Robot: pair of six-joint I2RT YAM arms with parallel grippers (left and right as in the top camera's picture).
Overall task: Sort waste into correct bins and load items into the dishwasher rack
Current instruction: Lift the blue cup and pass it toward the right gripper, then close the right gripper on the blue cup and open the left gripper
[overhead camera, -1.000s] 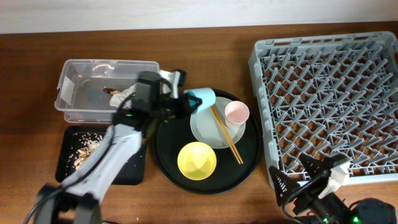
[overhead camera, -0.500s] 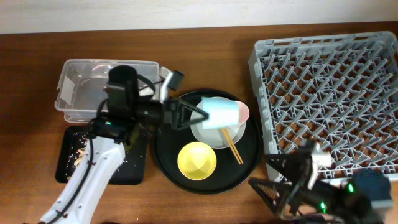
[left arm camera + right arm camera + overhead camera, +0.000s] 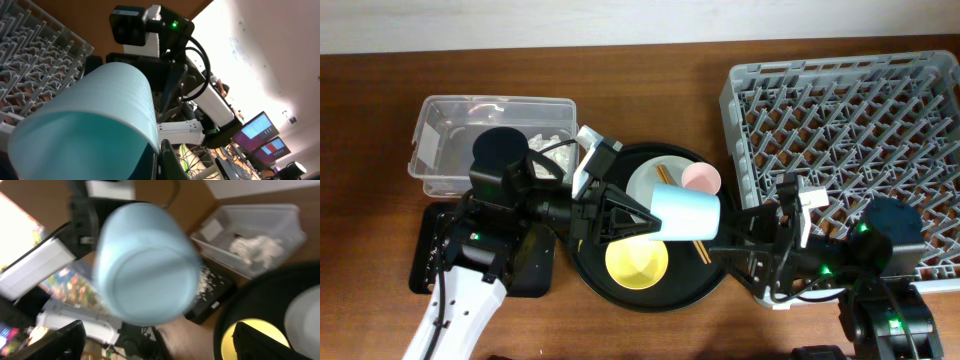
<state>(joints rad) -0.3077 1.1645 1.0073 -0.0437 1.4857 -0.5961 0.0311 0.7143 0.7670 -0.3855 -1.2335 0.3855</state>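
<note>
- Dishwasher rack [image 3: 840,120] sits at the right of the worktop [image 3: 370,100].
- Round black tray [image 3: 685,285] in the middle carries a plate [image 3: 648,185] and a yellow bowl [image 3: 636,258].
- Clear box [image 3: 445,140] at the left holds a crumpled napkin [image 3: 548,141].
- Blue cup [image 3: 685,213] lies sideways in the air above the tray, pinched by the left end effector [image 3: 640,222].
- Right end effector [image 3: 738,240] is spread wide, facing the cup's base.
- Pink cup [image 3: 701,178] stands on the plate.
</note>
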